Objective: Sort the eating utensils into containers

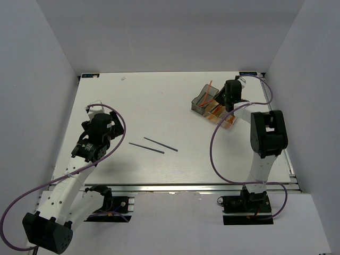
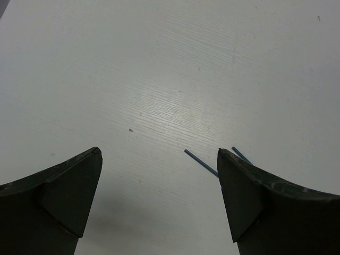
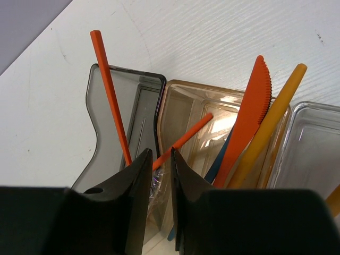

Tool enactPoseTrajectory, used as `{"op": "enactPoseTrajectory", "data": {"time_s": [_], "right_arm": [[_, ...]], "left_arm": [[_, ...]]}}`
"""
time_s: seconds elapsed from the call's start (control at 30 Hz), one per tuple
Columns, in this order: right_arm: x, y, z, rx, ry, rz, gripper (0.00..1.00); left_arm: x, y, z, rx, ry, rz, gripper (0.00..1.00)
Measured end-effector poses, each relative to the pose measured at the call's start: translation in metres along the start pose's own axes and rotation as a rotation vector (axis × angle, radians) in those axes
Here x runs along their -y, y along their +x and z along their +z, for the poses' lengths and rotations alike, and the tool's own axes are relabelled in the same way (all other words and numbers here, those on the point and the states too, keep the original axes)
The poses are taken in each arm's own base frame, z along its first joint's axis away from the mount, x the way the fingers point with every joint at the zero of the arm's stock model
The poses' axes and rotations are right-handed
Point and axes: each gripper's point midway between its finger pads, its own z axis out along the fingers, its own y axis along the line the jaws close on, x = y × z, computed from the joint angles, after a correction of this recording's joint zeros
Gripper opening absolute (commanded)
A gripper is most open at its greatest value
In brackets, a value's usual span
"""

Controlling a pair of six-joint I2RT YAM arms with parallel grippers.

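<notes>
Utensil in hand: 1 orange stick (image 3: 186, 133), leaning across the wall between the grey bin (image 3: 101, 122) and the amber bin (image 3: 186, 103) of the containers (image 1: 210, 106), at the far right of the table (image 1: 133, 106). The right gripper (image 3: 161, 155) has its jaws drawn nearly together on the stick's lower end, pinching it.

A 2nd stick (image 3: 109, 85) stands in the grey bin. An orange knife (image 3: 249, 111) and a yellow handle (image 3: 276, 101) stand in the amber bin, with the clear bin (image 3: 313, 138) just right of it.

We judge the step to be seating this stick. The next move calls for lifting it clear of the dividing wall, then lowering it wholly into 1 bin, most likely beside its grey-bin match.

Near the table's centre lie 2 dark sticks (image 1: 160, 144), not yet sorted. The left gripper (image 2: 159, 153) hovers just beside them, spread wide and holding nothing.
</notes>
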Motion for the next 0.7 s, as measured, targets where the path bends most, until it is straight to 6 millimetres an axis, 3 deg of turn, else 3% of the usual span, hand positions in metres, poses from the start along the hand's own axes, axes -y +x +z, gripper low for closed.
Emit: {"op": "enactPoseTrajectory", "data": {"time_s": [0.23, 0.37, 0.47, 0.7], "right_arm": [[-0.005, -0.005, 0.000, 0.005, -0.011, 0.000, 0.26], [-0.013, -0.015, 0.001, 0.022, -0.024, 0.007, 0.34], [-0.009, -0.011, 0.000, 0.013, -0.012, 0.009, 0.37], [0.011, 0.008, -0.005, -0.021, 0.048, 0.024, 0.27]], "left_arm": [[0.000, 0.000, 0.000, -0.001, 0.001, 0.001, 0.98], [0.000, 0.000, 0.000, -0.001, 0.001, 0.001, 0.98], [0.000, 0.000, 0.000, -0.001, 0.001, 0.002, 0.98], [0.000, 0.000, 0.000, -0.001, 0.002, 0.003, 0.98]]}}
